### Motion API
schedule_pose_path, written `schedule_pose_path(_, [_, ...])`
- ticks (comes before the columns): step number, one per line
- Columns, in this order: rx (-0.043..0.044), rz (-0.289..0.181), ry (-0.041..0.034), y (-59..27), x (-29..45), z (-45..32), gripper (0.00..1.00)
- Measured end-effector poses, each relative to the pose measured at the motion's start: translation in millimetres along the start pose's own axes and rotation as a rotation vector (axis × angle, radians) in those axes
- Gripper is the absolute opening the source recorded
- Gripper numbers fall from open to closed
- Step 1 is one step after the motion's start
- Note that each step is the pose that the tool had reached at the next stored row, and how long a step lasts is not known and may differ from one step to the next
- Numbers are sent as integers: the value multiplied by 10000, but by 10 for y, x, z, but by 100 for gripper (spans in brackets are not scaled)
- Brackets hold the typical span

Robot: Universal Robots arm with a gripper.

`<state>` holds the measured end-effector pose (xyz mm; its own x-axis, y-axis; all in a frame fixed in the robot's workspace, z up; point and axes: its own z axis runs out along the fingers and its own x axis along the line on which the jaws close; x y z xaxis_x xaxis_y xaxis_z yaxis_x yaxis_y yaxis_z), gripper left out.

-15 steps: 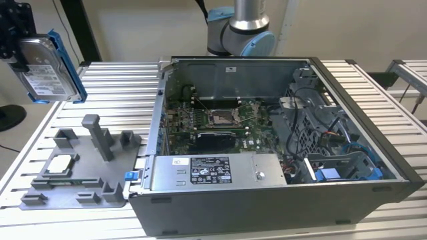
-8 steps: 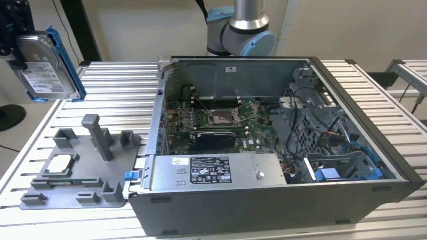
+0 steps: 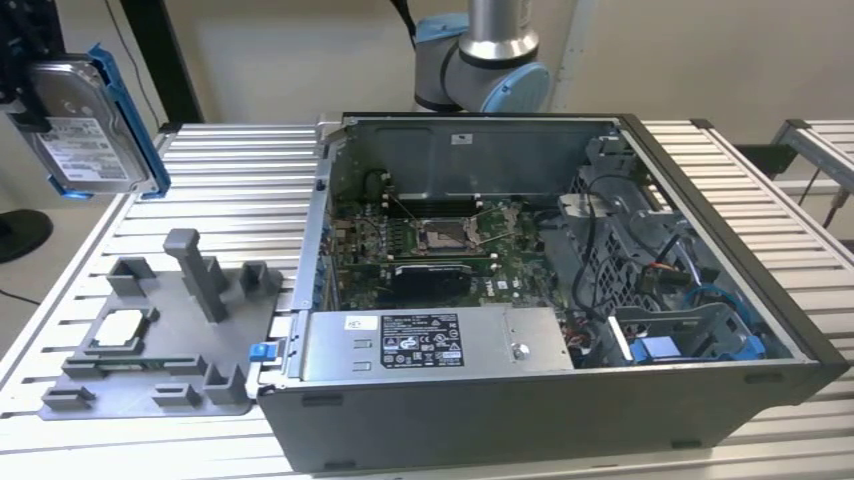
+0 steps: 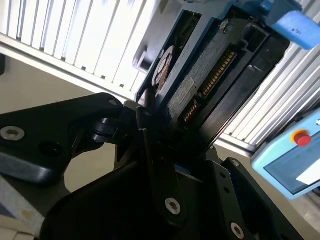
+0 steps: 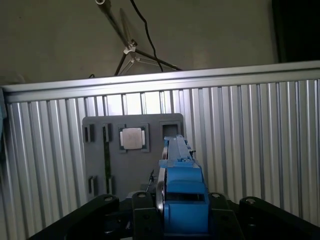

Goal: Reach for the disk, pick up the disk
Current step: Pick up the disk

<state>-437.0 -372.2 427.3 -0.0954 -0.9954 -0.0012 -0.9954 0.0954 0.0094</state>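
The flat silver-metal hard disk with its white printed label and bright blue plastic bracket (image 3: 88,125) hangs in the air at the exterior view's upper left, label face turned toward that camera, tilted a little and well clear of the slatted aluminium table (image 3: 227,190). The black gripper (image 5: 181,206) is clamped on it: in the first wrist view the disk sits edge-on between the two black linkages, and in the second wrist view a black finger (image 4: 149,135) presses against the drive's underside near its connector row. So the reach appears finished and the pick-up looks as good as done, since the disk touches nothing but the gripper. Below it in the first wrist view lies the grey plastic fixture plate with slots and posts (image 3: 200,400), carrying a small square silver chip (image 5: 133,138) in one recess; the disk hangs over the plate, apart from it. Further toward the exterior view's right stands the open grey computer case (image 3: 534,425), its green board exposed and a grey metal box with a black label (image 3: 441,345) along its near wall. Judged from this hold, any further motion calls for a firm, steady squeeze and a level carry, because a smooth metal body gripped by its broad flat faces could slip or twist.
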Motion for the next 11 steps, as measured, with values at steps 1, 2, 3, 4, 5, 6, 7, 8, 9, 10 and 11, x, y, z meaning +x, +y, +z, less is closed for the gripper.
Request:
schedule_pose_path(1, [0, 0, 0, 0, 0, -15, 0])
schedule_pose_path(2, [-1, 0, 1, 0, 0, -31, 0])
schedule_pose_path(3, [-1, 0, 0, 0, 0, -47, 0])
schedule_pose_path(4, [0, 0, 0, 1, 0, -65, 0])
schedule_pose_path(5, [0, 0, 0, 1, 0, -84, 0])
schedule_pose_path(6, [0, 0, 0, 1, 0, -105, 0])
schedule_pose_path(7, [0, 0, 0, 1, 0, -126, 0])
schedule_pose_path(8, [0, 0, 0, 1, 0, -149, 0])
schedule_pose_path(9, [0, -2, 0, 1, 1, -172, 0])
schedule_pose_path(10, [0, -1, 0, 1, 0, -196, 0])
schedule_pose_path(11, [1, -2, -1, 2, 0, -219, 0])
